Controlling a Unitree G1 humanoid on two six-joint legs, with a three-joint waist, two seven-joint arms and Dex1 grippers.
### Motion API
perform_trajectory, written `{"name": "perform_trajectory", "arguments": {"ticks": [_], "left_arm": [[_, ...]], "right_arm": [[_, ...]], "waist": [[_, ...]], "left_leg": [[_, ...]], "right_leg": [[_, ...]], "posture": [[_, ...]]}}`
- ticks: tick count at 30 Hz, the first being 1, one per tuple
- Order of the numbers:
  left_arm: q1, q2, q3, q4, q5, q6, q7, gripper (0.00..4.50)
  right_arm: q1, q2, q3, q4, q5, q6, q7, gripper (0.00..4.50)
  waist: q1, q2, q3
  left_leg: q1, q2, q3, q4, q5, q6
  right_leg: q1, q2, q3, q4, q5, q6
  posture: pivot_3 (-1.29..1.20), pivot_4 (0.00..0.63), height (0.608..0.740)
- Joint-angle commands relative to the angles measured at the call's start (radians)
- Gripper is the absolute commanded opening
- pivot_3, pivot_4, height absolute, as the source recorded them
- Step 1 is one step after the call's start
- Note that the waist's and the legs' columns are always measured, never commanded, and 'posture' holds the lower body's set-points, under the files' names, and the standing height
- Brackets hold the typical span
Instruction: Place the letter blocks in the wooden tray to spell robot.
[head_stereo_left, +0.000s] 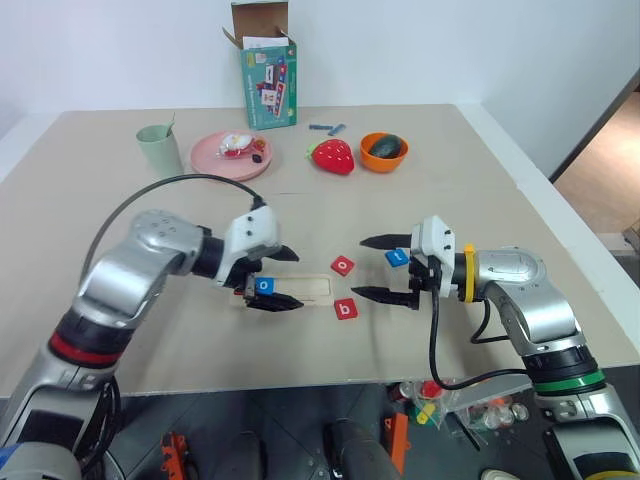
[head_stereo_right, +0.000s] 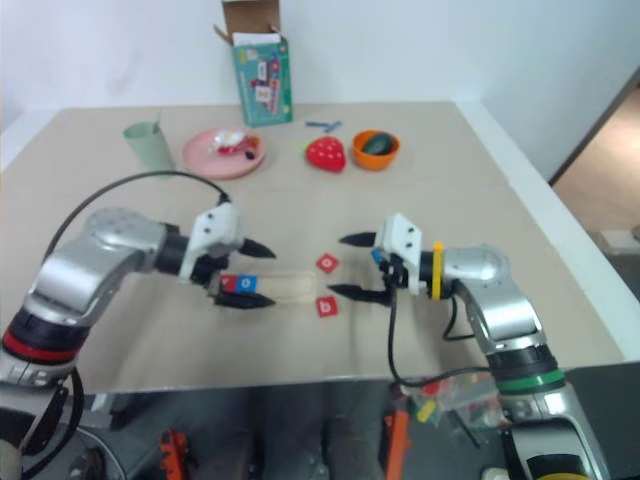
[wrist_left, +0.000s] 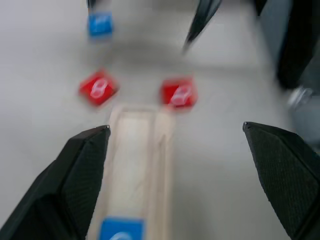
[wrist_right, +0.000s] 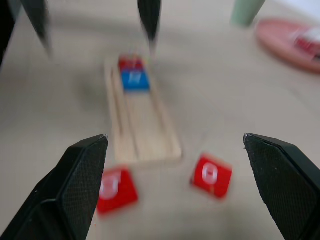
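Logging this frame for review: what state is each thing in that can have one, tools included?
Left tool: open, above the tray's left end.
Right tool: open, holding nothing.
Wooden tray: flat on the table, mostly unfilled.
Blue o block: in the tray.
Red block: in the tray, next to the blue one.
Red o block: loose beside the tray.
Red b block: loose beside the tray.
Blue t block: loose on the table.

"b" on red tile (head_stereo_left: 345, 309)
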Motion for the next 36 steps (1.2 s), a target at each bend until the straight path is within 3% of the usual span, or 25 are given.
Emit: {"name": "perform_trajectory", "arguments": {"ticks": [1,5,8,17,26,29,36], "left_arm": [[0.162,-0.019,0.14,-0.125,-0.11,-0.043,0.048,4.48],[0.404,-0.063,0.207,-0.173,-0.067,-0.242,0.121,4.48],[0.501,-0.094,0.225,-0.17,-0.025,-0.352,0.183,4.48],[0.608,-0.089,0.186,-0.21,0.018,-0.444,0.273,4.48],[0.6,-0.083,0.145,-0.237,0.024,-0.431,0.335,4.48],[0.603,-0.077,0.143,-0.238,0.022,-0.432,0.344,4.5],[0.63,-0.053,0.13,-0.224,0.03,-0.459,0.342,4.5]], "right_arm": [[-0.039,-0.015,0.03,0.046,-0.031,-0.075,0.075,4.5],[-0.073,-0.009,0.075,0.122,-0.071,-0.134,0.131,4.5],[-0.085,0.011,0.095,0.148,-0.075,-0.15,0.157,4.5],[-0.031,0.055,0.124,0.162,-0.109,-0.153,0.126,4.5],[-0.058,0.11,0.129,0.311,-0.163,-0.205,0.084,4.5],[-0.055,0.113,0.129,0.327,-0.161,-0.199,0.1,3.75],[-0.047,0.119,0.128,0.29,-0.136,-0.143,0.124,1.38]], "waist": [[-0.002,0.0,0.0],[-0.001,0.0,0.0],[0.005,-0.001,0.0],[0.005,-0.001,0.0],[0.0,-0.001,0.0],[0.001,-0.001,0.0],[0.001,-0.001,0.0]], "left_leg": [[0.001,0.0,0.0,0.0,0.0,0.0],[0.002,0.001,0.0,-0.001,0.0,0.0],[0.002,0.001,-0.001,0.0,0.001,-0.001],[0.005,0.0,0.001,0.0,0.003,0.0],[0.01,0.001,0.002,-0.001,0.003,0.0],[0.016,0.001,0.002,-0.001,0.003,0.0],[0.018,0.001,0.002,-0.001,0.003,0.0]], "right_leg": [[0.0,0.0,0.0,0.0,0.0,0.0],[0.0,0.0,0.001,0.0,0.0,-0.001],[0.001,0.0,0.0,0.0,0.002,-0.002],[0.004,0.0,0.0,0.0,0.004,-0.001],[0.007,0.001,0.001,0.0,0.004,-0.002],[0.013,0.001,0.001,0.0,0.004,-0.004],[0.015,0.001,0.002,0.0,0.001,-0.008]], "posture": [[0.0,0.15,0.74],[0.0,0.15,0.74],[0.0,0.15,0.74],[0.0,0.15,0.74],[0.0,0.15,0.74],[0.0,0.15,0.74],[0.0,0.15,0.74]]}}
